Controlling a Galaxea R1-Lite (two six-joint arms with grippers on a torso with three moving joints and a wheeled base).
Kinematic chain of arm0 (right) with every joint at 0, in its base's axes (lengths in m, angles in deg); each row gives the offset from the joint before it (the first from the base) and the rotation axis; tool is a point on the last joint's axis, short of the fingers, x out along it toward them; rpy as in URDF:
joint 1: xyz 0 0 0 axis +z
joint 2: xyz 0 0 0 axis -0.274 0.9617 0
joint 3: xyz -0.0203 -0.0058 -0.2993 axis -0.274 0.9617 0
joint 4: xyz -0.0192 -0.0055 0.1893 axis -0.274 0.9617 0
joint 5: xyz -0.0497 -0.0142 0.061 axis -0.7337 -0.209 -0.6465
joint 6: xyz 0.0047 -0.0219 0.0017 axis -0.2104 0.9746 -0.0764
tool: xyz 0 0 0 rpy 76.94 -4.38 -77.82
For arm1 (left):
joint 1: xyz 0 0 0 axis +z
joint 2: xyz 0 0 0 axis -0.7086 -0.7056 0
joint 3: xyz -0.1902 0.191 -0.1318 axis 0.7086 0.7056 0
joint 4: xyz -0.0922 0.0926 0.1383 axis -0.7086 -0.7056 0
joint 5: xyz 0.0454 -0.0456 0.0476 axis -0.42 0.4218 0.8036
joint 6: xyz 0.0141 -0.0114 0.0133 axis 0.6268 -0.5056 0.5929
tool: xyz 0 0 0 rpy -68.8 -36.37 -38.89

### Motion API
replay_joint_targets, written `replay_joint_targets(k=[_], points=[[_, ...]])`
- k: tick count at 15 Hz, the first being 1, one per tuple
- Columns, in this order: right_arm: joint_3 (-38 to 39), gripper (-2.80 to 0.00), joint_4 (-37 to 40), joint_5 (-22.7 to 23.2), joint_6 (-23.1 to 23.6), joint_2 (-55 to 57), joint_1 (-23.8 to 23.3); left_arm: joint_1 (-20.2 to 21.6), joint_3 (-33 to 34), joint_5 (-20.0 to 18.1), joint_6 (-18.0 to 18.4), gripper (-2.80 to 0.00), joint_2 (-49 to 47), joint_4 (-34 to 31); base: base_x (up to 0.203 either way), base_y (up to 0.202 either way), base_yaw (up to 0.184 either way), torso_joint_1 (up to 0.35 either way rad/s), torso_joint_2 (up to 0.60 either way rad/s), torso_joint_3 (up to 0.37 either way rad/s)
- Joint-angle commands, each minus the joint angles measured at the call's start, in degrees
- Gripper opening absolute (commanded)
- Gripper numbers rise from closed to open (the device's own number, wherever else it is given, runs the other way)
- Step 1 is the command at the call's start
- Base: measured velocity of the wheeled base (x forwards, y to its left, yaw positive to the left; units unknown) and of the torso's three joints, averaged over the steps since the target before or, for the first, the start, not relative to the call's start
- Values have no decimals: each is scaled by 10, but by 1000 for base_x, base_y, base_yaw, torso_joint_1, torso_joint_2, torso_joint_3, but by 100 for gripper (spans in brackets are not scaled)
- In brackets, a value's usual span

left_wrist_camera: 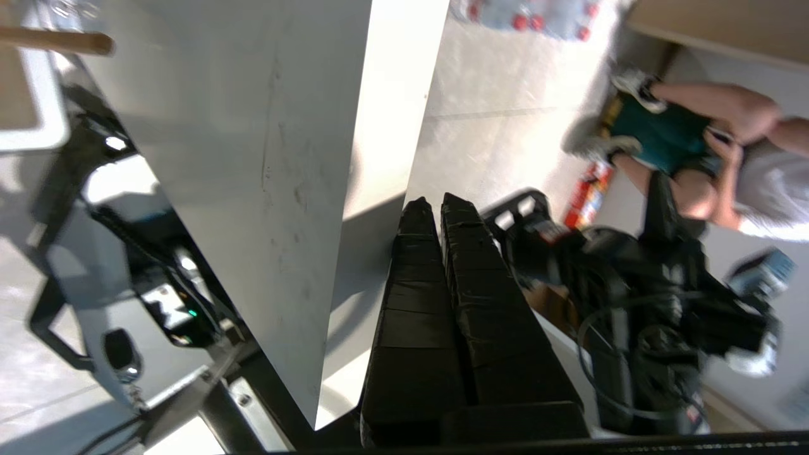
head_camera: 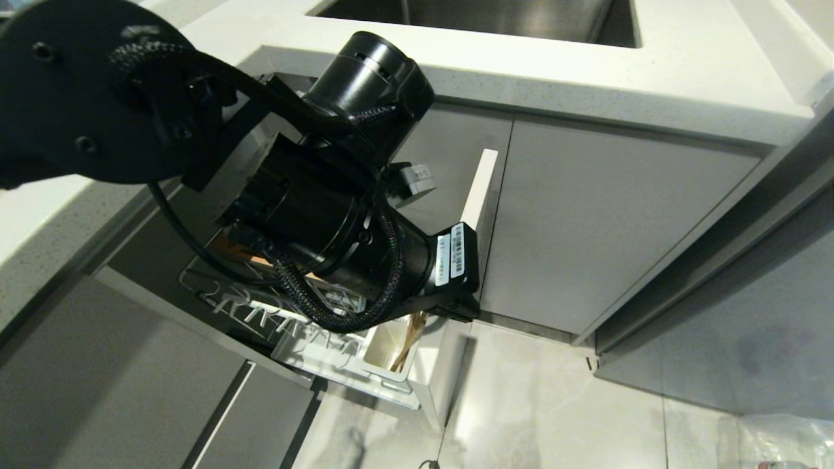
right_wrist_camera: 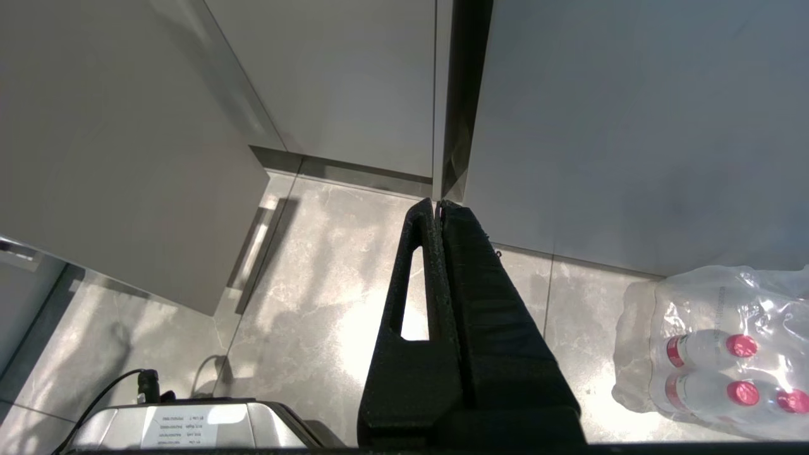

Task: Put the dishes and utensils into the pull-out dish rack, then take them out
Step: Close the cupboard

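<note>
Rack is pulled out below the table, low left of the scene. Chopsticks stand in its white cup; bowl and spoon not visible, so progress is unclear. Left hand is closed and empty beside the pale cabinet front. Right hand is closed, empty, parked over the floor.

Bright overhead light glares off the glossy grey floor tiles; above them, the seated person is motion-blurred.
</note>
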Motion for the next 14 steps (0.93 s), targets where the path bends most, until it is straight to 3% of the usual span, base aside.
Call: replay_joint_targets(k=[1,8,12,14], points=[[1,-280,0,0,0,0,0,1,-1,15,-2,-280,2,-4,0,0,0,0,0,0],[1,-280,0,0,0,0,0,6,2,160,10,-280,13,-5,0,0,0,0,0,0],[1,-280,0,0,0,0,0,19,7,310,20,-280,11,-5,0,0,0,0,0,0],[1,-280,0,0,0,0,0,29,15,365,37,-280,11,-5,0,0,0,0,0,0]])
